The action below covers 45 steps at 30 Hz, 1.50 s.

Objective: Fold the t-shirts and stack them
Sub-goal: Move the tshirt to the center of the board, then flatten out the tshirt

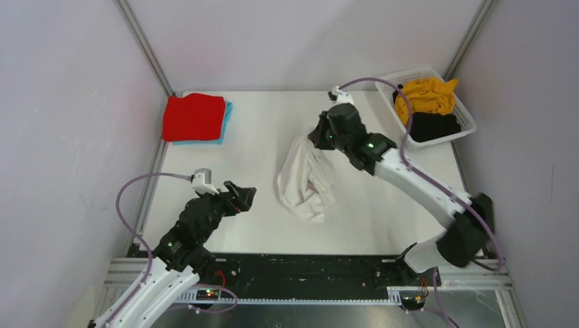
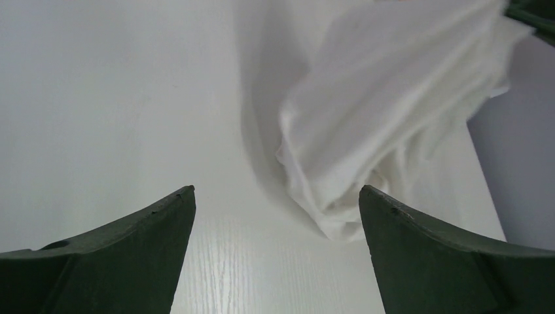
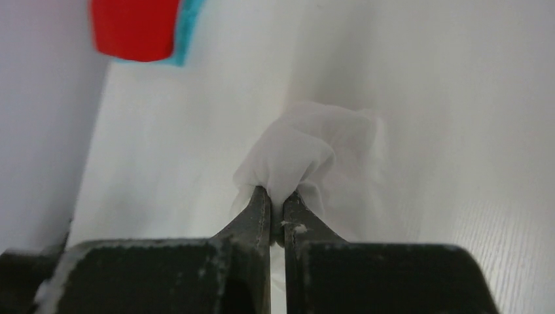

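Shirt (image 1: 304, 183), the white one: light, limp cotton with no stiffness, so it'll likely sag and bunch from any pinch point; a shoulder seam or hem corner looks a better hold than mid-fabric. It hangs mid-tabletop (image 1: 382, 212) from the right fingers (image 3: 256, 219), which are clamped on a puckered wad at its top, with the lower end slumped on the surface. Left fingers (image 2: 131, 242) are spread wide, holding nothing, low and near its bottom fold without touching.

The right gripper (image 3: 275, 208) pinches the white t-shirt (image 3: 307, 154); the red t-shirt (image 3: 134, 27) lies beyond.
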Tool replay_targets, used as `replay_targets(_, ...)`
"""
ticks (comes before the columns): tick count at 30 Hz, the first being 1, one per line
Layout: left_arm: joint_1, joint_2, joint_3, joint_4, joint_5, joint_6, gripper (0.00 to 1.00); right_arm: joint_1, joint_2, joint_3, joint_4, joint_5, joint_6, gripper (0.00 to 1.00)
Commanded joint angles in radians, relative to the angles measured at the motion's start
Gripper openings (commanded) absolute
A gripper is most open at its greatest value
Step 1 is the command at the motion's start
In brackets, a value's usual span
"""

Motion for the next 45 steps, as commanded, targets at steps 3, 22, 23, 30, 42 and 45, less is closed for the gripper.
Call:
replay_targets(3, -0.004, 0.087, 0.028, 0.004, 0.088, -0.028, 0.98, -0.128, 0.361, 0.173, 0.088, -0.083, 0.095, 0.0)
replay_targets(22, -0.455, 0.783, 0.251, 0.235, 0.141, 0.024, 0.98, -0.321, -0.344, -0.455, 0.056, -0.001, 0.123, 0.99)
replay_targets(23, -0.496, 0.847, 0.303, 0.232, 0.136, 0.044, 0.98, -0.342, -0.4, -0.492, 0.044, 0.002, 0.14, 1.0)
replay_targets(30, -0.571, 1.101, 0.43, 0.211, 0.012, -0.049, 0.98, -0.383, -0.696, -0.685, 0.005, 0.074, 0.174, 0.99)
replay_targets(42, -0.542, 1.186, 0.379, 0.197, -0.229, -0.235, 0.92, -0.387, -0.609, -0.694, 0.042, 0.029, 0.16, 0.99)
replay_targets(45, -0.484, 1.204, 0.358, 0.199, -0.234, -0.283, 0.82, -0.387, -0.561, -0.694, 0.055, 0.001, 0.159, 0.99)
